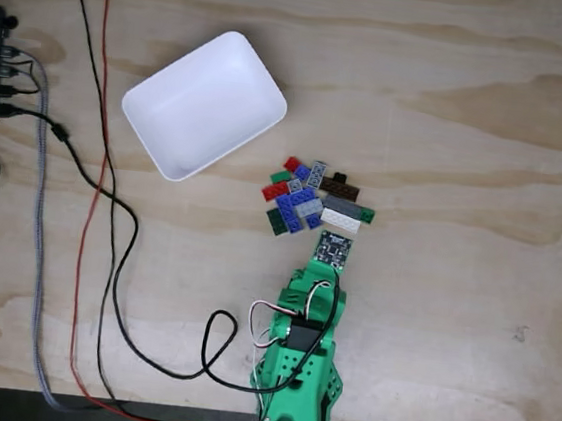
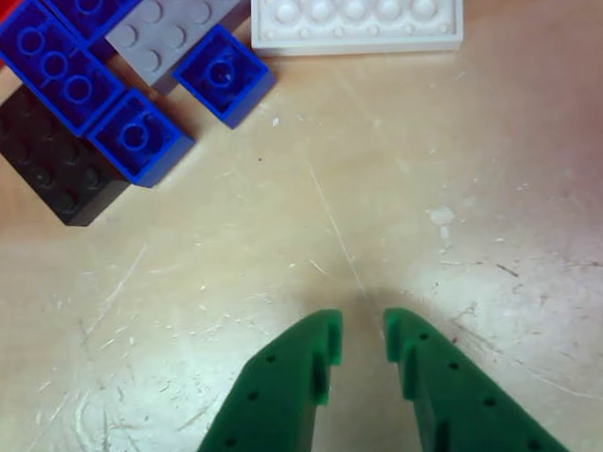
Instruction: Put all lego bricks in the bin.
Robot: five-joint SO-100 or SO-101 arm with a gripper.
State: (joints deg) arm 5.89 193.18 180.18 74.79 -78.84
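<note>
Green two-finger tool (image 2: pixel 364 341) — released, holding nothing, its tips a narrow gap apart above bare wood. In the fixed view the green robot arm (image 1: pixel 300 368) reaches in from the near edge of the plywood table (image 1: pixel 469 140).

Small studded plastic lego bricks (image 1: pixel 314 199) lie in one tight cluster just beyond the tool, near the table's middle. The other view shows a long white plate (image 2: pixel 357 16), a grey plate (image 2: pixel 168 32), blue bricks (image 2: pixel 135 135) and a black brick (image 2: pixel 43 157).

Shallow white rectangular plastic bin (image 1: pixel 204 104) — near the cluster, toward the far left corner, no brick inside.

Black and red cables (image 1: pixel 107 243) trail along the left side.
</note>
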